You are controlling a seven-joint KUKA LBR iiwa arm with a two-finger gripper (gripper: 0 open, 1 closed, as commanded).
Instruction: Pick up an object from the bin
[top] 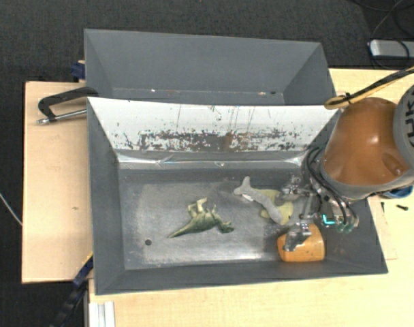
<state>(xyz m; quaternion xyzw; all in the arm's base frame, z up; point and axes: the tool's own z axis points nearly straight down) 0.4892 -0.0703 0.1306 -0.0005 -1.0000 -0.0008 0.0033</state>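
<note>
The arm's fingers (302,233) are low over the orange block (304,248), at 4 o'clock in the bin (105,203). I cannot tell if they are apart or together. The block looks fat and sits near the wall, so it might slip out. The white shark toy (258,196), at 11 o'clock from the block, could get bumped.

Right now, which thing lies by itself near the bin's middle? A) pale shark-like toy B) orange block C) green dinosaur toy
C: the green dinosaur toy lies alone in the middle of the bin, while the orange block and pale shark-like toy sit further right.
</note>
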